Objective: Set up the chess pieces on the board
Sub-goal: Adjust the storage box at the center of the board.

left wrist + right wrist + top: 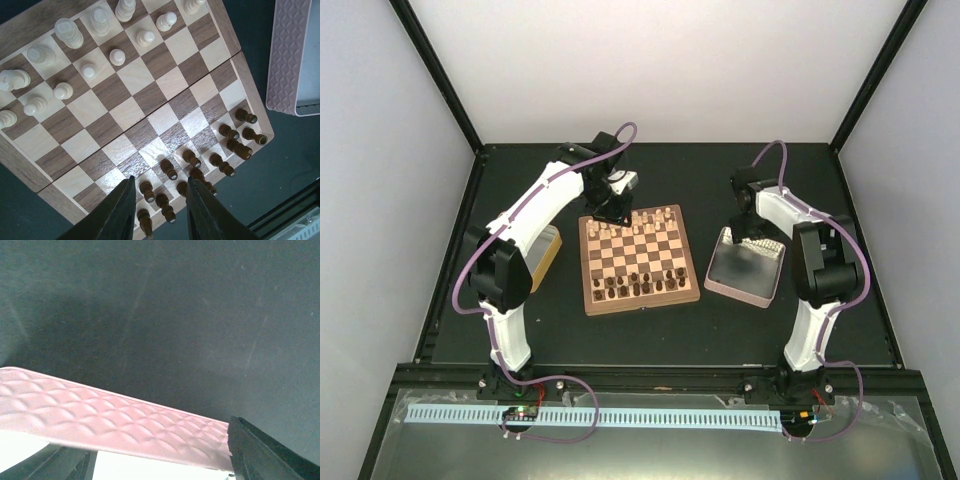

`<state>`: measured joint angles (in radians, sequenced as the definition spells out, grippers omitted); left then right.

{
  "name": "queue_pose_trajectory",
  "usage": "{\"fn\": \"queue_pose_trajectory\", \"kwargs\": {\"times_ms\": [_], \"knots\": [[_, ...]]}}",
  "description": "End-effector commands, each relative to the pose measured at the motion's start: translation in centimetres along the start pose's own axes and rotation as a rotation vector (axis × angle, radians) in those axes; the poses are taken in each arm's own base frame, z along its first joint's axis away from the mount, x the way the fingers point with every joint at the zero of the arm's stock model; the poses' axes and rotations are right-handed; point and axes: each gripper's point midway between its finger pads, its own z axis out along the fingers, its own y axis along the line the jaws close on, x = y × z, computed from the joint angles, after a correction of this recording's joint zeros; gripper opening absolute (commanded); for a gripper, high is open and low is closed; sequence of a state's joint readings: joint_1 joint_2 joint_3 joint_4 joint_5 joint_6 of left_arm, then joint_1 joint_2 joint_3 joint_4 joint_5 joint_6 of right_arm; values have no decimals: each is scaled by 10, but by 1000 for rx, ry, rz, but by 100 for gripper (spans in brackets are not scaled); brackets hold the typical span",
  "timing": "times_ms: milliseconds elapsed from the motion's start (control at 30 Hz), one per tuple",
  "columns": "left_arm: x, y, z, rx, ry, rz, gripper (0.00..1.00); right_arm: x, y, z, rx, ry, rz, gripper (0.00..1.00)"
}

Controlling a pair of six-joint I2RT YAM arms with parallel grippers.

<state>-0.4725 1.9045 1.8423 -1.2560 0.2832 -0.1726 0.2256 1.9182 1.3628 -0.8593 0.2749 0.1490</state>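
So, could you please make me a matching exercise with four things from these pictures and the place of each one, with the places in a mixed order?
Things:
1. pale pieces
2. dark pieces
3. pink tray
4. yellow tin

Places:
A. right of the board
B. on the board's far rows
C. left of the board
D. on the board's near rows

Pairs: 1-B, 2-D, 3-A, 4-C.
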Motion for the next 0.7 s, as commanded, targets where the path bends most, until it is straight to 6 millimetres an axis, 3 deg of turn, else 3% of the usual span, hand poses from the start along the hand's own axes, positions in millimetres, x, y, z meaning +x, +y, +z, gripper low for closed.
{"fn": "queue_pose_trajectory", "kwargs": {"times_ms": [0, 100, 367, 667], "knots": [[-9, -7, -15, 27, -45, 20, 30, 13, -9, 8, 14, 29, 90, 64], [-9, -8, -15, 33, -44, 18, 30, 26, -19, 4, 42, 34, 155, 54], [-8, -10, -14, 47, -41, 20, 29, 67, -38, -4, 123, 48, 262, 39], [-8, -13, -12, 59, -34, 21, 29, 105, -44, -12, 130, 44, 403, 22]]}}
